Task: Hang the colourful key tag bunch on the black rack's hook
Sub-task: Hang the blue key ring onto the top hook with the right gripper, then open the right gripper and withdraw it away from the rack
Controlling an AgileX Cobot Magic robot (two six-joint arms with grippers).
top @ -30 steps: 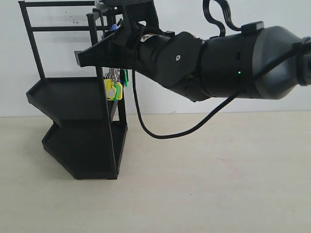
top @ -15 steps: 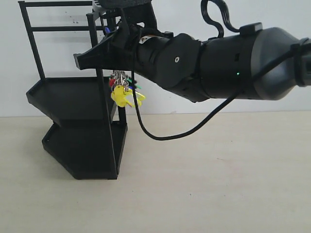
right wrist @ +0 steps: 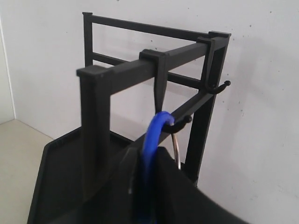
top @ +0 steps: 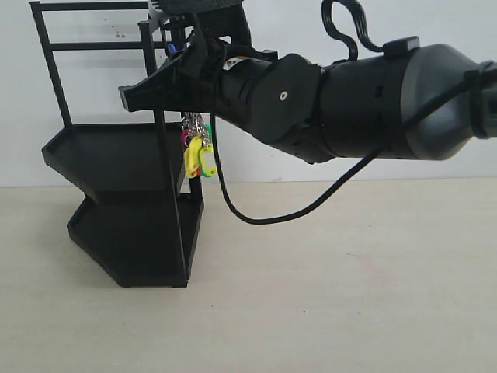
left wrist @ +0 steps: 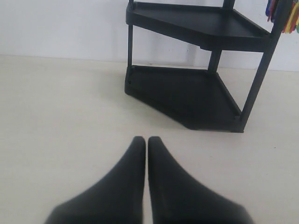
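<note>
The black rack (top: 128, 194) stands at the left, and it also fills the right wrist view (right wrist: 96, 140). My right gripper (top: 136, 93) reaches across to the rack's top rail and is shut on the blue loop (right wrist: 150, 144) of the colourful key tag bunch (top: 198, 155). The yellow, green and red tags hang below the fingers. The top of the loop lies against the bend of the thin hook (right wrist: 186, 120) under the top rail. A silver ring (right wrist: 178, 149) shows beside it. My left gripper (left wrist: 146, 140) hovers low over the table, shut and empty.
A second hook (right wrist: 220, 86) sticks out at the rack's far corner post. The left wrist view shows the rack's two trays (left wrist: 196, 28) and the tags (left wrist: 281, 13) at its edge. A black cable (top: 264, 214) droops under the right arm. A white wall stands behind the beige table (top: 326, 295).
The key tags swung out and splayed half a second ago; now they hang narrow and straight again. The right arm edged slightly towards the rack a second ago and has since held still.
</note>
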